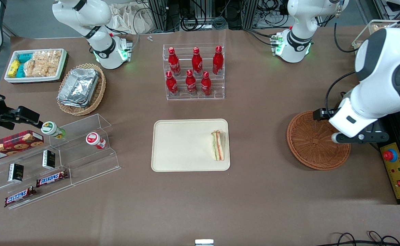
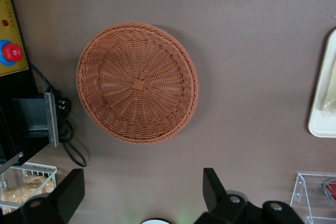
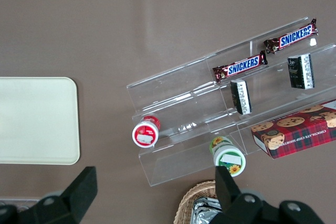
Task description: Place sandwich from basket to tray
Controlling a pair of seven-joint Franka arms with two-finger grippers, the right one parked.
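The sandwich lies in its clear wrap on the cream tray, by the tray edge nearest the basket. The round reddish-brown basket sits toward the working arm's end of the table. Seen from the left wrist, the basket holds nothing, and a corner of the tray shows. My gripper hangs high over the table beside the basket. It is open, its black fingers wide apart with nothing between them. In the front view the arm covers part of the basket's rim.
A clear rack of red bottles stands farther from the front camera than the tray. Toward the parked arm's end are an acrylic snack shelf, an oval basket of foil trays and a white bin. A yellow control box lies beside the basket.
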